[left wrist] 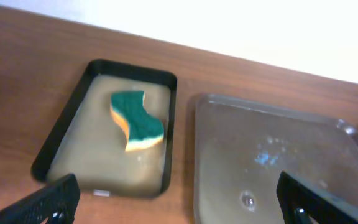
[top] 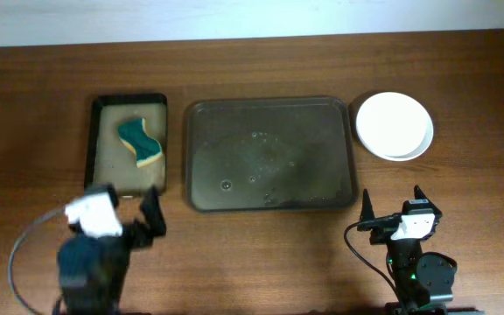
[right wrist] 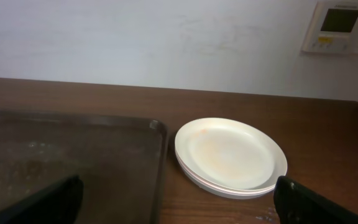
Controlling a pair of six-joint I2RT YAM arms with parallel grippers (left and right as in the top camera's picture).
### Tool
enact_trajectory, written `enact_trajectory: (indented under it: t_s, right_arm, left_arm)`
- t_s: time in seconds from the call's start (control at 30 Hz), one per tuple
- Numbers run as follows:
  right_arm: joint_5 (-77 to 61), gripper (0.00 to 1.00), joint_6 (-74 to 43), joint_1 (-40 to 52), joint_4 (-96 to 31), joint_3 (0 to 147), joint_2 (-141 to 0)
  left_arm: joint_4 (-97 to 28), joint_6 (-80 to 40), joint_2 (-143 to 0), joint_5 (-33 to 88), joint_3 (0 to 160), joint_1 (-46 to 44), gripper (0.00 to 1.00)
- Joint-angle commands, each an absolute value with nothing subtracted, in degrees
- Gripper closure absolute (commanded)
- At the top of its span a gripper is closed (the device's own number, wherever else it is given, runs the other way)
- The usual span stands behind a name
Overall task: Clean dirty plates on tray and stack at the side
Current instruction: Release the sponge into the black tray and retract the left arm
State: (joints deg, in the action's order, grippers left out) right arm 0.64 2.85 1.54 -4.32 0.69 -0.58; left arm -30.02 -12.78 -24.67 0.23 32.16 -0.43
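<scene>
The white plates (top: 395, 125) sit in one stack on the table just right of the tray (top: 271, 154); in the right wrist view the stack (right wrist: 230, 155) shows a faint yellowish smear on top. The dark tray holds no plates, only water drops; it also shows in the left wrist view (left wrist: 272, 155) and the right wrist view (right wrist: 67, 155). My left gripper (top: 129, 210) is open and empty near the front left, below the small black tray (top: 129, 144). My right gripper (top: 392, 206) is open and empty in front of the stack.
The small black tray (left wrist: 107, 134) with a tan inside holds a green and yellow sponge (top: 140, 143), also in the left wrist view (left wrist: 137, 120). A white wall with a wall panel (right wrist: 342, 26) stands behind the table.
</scene>
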Motion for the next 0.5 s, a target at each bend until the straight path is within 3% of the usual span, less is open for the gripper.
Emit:
enact_trajectory:
  t_s: [0.0,0.23,0.47]
  right_arm:
    - [1.3,0.02,2.8,2.0,-4.6,0.3,-0.2]
    - [1.3,0.02,2.8,2.0,-4.6,0.3,-0.2]
    - [1.3,0.02,2.8,2.0,-4.6,0.3,-0.2]
  left_arm:
    - [-30.7,-11.2,-13.3,0.3,28.6,-0.5,0.01]
    - [-23.4,-1.4,-5.7,0.3,16.6,-0.5,0.01]
    - [-2.4,-1.5,-0.3,0.4,3.4,-0.4,0.01]
